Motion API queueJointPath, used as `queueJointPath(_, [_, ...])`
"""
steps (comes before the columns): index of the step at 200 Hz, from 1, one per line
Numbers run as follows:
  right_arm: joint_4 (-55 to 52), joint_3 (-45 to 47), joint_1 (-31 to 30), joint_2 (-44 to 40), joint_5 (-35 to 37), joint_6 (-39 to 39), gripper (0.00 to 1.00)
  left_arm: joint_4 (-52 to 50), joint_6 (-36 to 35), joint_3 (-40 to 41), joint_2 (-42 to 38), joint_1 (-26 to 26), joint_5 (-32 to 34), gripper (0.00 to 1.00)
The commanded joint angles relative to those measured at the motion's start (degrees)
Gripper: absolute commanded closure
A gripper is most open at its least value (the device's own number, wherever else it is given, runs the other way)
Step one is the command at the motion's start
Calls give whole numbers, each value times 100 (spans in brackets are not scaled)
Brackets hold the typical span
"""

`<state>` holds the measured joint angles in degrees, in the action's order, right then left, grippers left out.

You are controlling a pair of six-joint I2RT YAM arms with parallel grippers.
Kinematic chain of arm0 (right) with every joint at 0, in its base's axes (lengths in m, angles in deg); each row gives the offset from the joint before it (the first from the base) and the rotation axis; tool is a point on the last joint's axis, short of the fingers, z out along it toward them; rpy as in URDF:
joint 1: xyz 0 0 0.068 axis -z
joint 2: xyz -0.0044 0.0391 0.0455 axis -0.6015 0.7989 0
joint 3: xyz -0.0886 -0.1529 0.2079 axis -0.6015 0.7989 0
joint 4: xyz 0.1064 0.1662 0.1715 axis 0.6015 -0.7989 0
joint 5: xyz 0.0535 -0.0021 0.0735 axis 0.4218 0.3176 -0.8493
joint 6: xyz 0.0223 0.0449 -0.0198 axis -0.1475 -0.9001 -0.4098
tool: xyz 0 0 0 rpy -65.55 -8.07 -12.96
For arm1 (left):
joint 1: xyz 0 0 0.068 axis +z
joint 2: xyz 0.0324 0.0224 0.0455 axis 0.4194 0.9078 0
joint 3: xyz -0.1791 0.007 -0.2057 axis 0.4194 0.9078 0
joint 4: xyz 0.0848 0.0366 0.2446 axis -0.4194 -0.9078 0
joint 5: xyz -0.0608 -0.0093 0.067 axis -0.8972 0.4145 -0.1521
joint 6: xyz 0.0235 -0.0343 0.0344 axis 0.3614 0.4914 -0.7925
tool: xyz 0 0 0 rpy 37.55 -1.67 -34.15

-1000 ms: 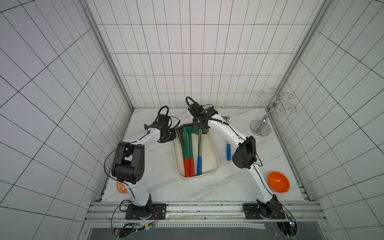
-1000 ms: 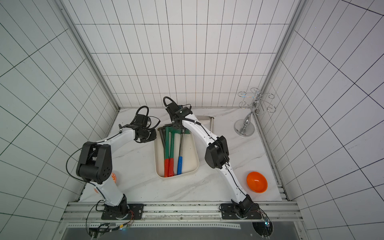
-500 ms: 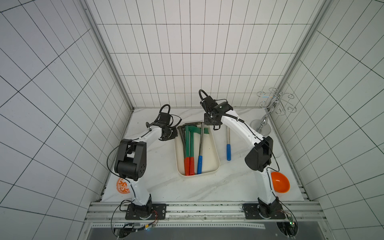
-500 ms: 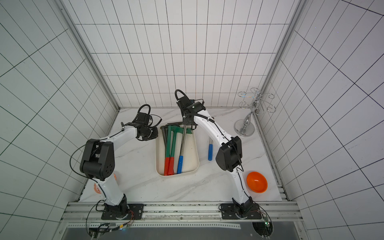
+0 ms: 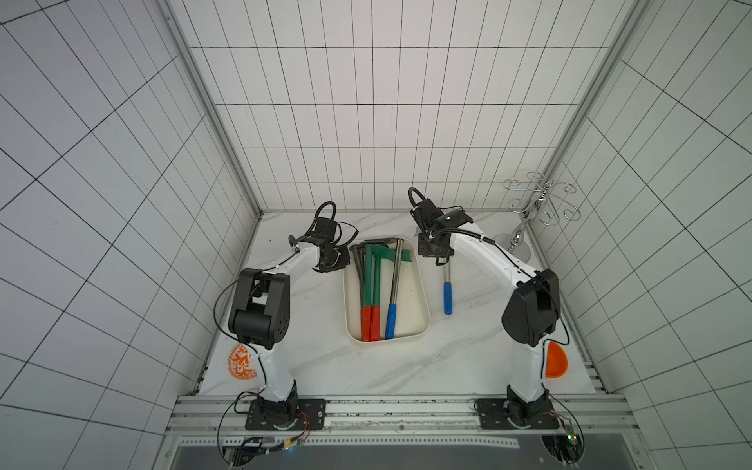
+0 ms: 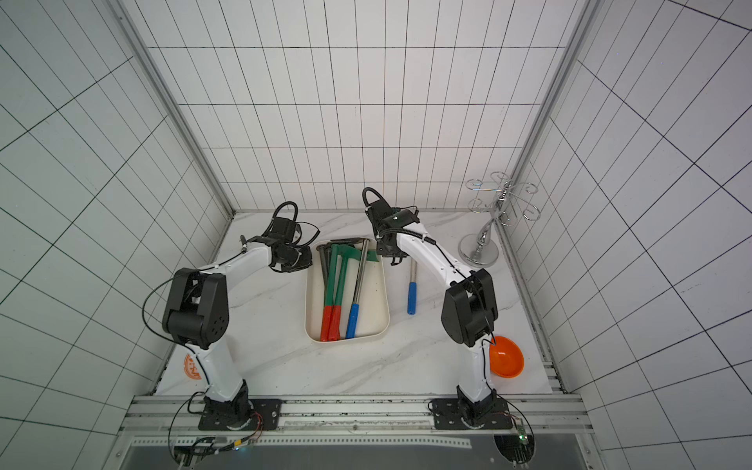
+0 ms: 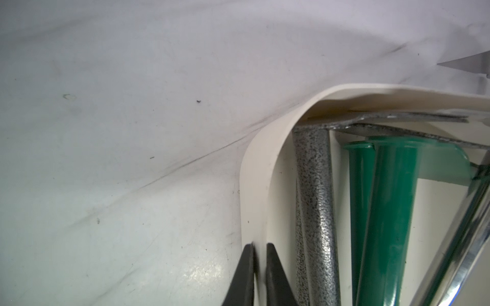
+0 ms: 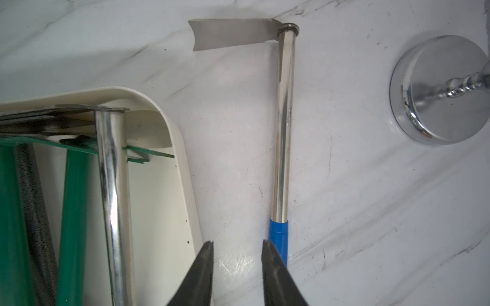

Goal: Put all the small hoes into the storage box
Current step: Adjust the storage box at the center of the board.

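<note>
As it stands: several hoes (image 5: pixel 372 285) in storage box (image 5: pixel 411 297)
Remaining: small hoe (image 5: pixel 447 291) — on table (image 5: pixel 317 358), between box and right edge
Left hand (image 7: pixel 259 246): pinching box wall
Right hand (image 8: pixel 237 242): spread, empty

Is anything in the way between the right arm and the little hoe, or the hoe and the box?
Nothing visible does. The right end effector hangs open next to the small hoe. Between that hoe and the storage box there is only the box's low wall, with free floor beside the hoes inside.
</note>
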<state>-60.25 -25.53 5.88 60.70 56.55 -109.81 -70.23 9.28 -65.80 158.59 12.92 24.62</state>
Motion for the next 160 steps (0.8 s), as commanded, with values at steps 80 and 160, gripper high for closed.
queueJointPath(80, [683, 1493, 531, -721, -143, -18, 67, -60, -112, 6, -926, -16, 139, 74])
queueJointPath(160, [1395, 2359, 878, -893, -563, 117, 67, -199, -93, 756, -2099, 103, 294, 72])
